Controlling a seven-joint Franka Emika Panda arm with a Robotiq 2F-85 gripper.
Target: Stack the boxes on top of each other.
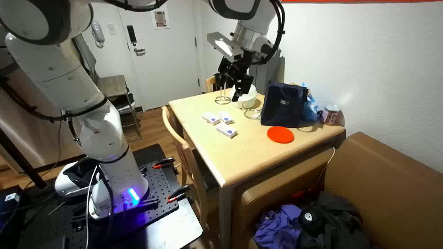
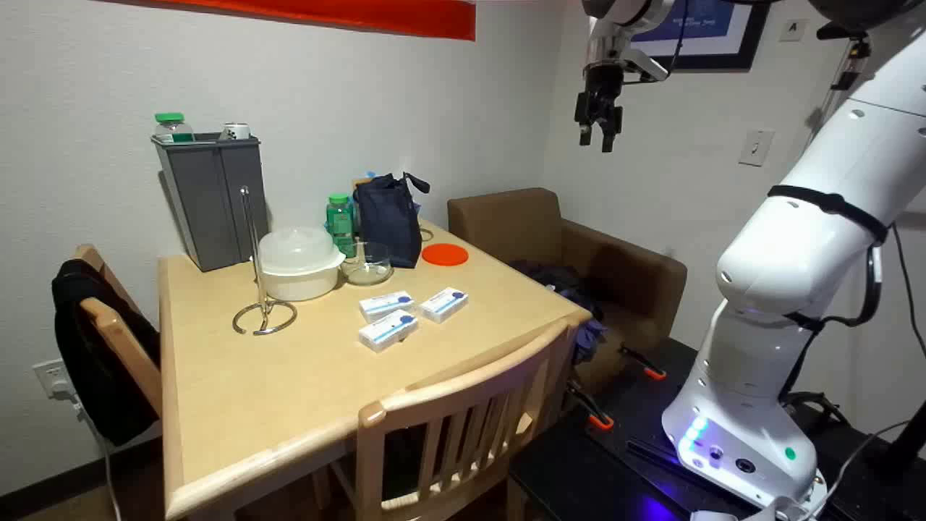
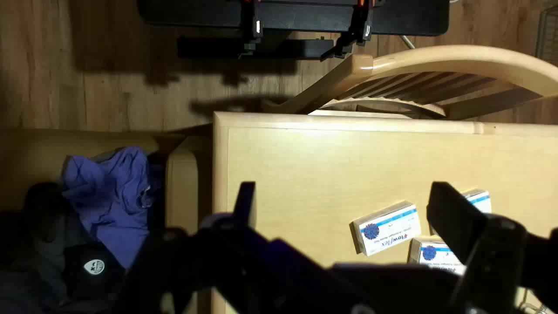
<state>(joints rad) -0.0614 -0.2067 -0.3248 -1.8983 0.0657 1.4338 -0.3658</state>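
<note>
In wrist view, the wide-spread, empty black gripper [image 3: 343, 194] partly hides two flat white boxes [image 3: 437, 256]; pale wooden table [image 3: 296, 170] has room near its edge.

The big white arm [image 1: 62, 79] leans up from its base [image 1: 121, 176], where blue lights [image 1: 133, 196] glow. Its wrist [image 1: 248, 36] is high up, and the black gripper [image 2: 596, 139] points down with its two fingers [image 3: 457, 222] spread wide apart.

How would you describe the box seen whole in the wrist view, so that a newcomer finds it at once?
On the pale wooden table, find the flat red disc. Nearby lie three white boxes; choose the box nearest to both this disc and the brown sofa.
</note>
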